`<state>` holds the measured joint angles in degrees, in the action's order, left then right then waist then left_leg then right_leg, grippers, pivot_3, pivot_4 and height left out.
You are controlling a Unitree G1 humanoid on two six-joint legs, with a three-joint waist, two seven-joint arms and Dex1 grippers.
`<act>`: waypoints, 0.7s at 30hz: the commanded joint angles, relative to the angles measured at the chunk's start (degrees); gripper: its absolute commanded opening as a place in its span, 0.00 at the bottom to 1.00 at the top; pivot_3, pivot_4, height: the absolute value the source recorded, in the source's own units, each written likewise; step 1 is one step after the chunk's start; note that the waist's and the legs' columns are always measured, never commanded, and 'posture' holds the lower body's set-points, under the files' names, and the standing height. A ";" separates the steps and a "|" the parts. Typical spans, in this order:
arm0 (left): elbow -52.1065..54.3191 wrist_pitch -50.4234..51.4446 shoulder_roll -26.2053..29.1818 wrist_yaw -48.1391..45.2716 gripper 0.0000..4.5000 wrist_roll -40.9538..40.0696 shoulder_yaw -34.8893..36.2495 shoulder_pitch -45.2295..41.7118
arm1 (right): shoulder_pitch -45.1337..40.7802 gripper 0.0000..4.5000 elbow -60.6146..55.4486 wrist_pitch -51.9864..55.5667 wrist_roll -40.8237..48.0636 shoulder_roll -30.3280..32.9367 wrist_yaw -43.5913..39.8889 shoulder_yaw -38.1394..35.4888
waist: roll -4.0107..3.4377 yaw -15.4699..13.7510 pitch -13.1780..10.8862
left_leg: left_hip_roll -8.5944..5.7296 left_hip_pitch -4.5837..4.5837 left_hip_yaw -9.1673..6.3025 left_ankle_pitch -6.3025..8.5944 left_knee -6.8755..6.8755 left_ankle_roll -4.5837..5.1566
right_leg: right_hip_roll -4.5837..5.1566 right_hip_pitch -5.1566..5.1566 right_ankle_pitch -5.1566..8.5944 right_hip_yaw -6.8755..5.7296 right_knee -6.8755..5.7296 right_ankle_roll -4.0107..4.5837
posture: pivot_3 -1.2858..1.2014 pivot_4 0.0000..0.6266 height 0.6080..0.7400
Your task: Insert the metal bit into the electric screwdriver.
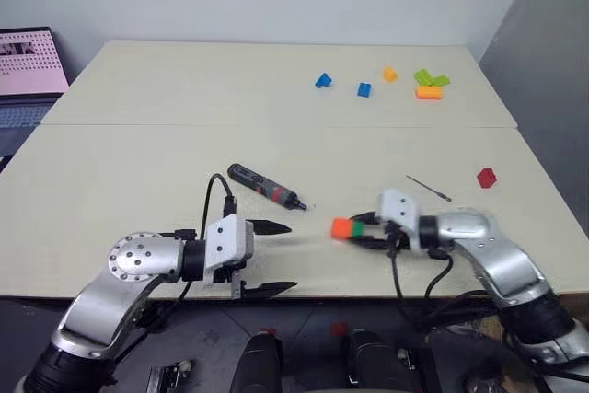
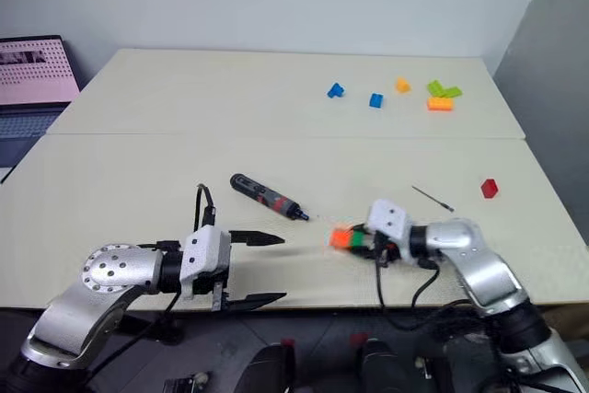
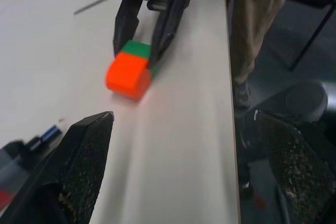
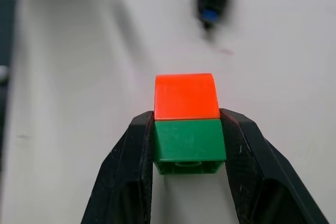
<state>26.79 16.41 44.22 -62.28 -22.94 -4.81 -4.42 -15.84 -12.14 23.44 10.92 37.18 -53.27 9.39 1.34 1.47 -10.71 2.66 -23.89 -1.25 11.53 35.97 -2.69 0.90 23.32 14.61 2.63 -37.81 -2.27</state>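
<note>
**One screwdriver, one bit, and a block pair in our right gripper**

We count one electric screwdriver [image 1: 265, 185] lying flat on the pale table [image 1: 138, 172], its dark body angled with the red band toward the narrow tip, which points to our right. We count one metal bit [image 1: 429, 188], a thin grey rod lying flat, well apart from the screwdriver on our right side. Neither is touched by a gripper.

Our left gripper [image 1: 269, 258] hovers at the near table edge with its two black fingers spread wide and nothing between them; it points to the right, just short of the screwdriver.

Our right gripper [image 4: 189, 150] has its two fingers pressed against the sides of a green block [image 4: 189, 146], with an orange block [image 4: 186, 96] joined to its front, so we hold one stacked pair. It sits between the screwdriver's tip and the bit.

Loose blocks elsewhere: one red block [image 1: 486, 177] near the right edge, beyond the bit. At the far side we count two blue blocks [image 1: 323, 80], one small orange block [image 1: 389, 74], and a cluster [image 1: 429, 84] of green pieces with an orange piece, the green count unclear. One laptop [image 1: 32, 66] stands at far left.
</note>
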 commanded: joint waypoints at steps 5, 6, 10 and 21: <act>-1.82 -2.39 -7.08 1.71 1.00 -0.28 -2.51 -7.63 | 12.42 0.32 -2.12 1.24 3.85 -0.80 14.79 -25.98 | -0.01 -0.45 0.00 | -0.05 -0.01 -0.03 0.00 0.05 0.00 | -0.01 -0.04 -0.01 0.02 -0.03 -0.03 | 0.52 0.24 1.00; -2.73 -2.98 -8.29 1.81 1.00 -0.14 -2.89 -8.81 | 14.14 0.32 -1.45 0.99 3.77 -1.23 16.72 -29.06 | -0.01 -0.20 0.01 | -0.05 -0.01 -0.02 0.00 0.06 0.00 | -0.01 -0.04 -0.03 0.04 -0.03 -0.06 | 0.52 0.24 1.00; -4.71 -3.19 -11.60 2.06 1.00 -0.68 -4.01 -11.54 | 16.57 0.32 1.29 1.74 3.84 -3.43 23.43 -36.09 | -0.02 0.34 0.02 | -0.03 0.05 -0.05 0.00 0.05 0.00 | -0.07 -0.08 -0.03 0.05 -0.06 -0.07 | 0.52 0.24 1.00; -6.51 -3.35 -12.83 1.53 1.00 0.41 -4.98 -11.51 | 10.18 0.40 9.01 8.30 5.13 -5.04 32.20 -36.94 | -0.09 0.53 0.05 | -0.04 0.09 -0.03 -0.01 0.07 0.02 | -0.11 -0.07 -0.05 0.15 -0.15 -0.07 | 0.52 0.24 1.00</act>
<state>19.83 14.24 31.13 -60.68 -22.54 -9.87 -16.29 -5.13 -2.10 31.09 14.92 31.74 -21.84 -25.85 1.26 2.00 -10.65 2.62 -23.80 -1.28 11.52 36.03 -2.67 0.80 23.25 14.57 2.78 -37.95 -2.35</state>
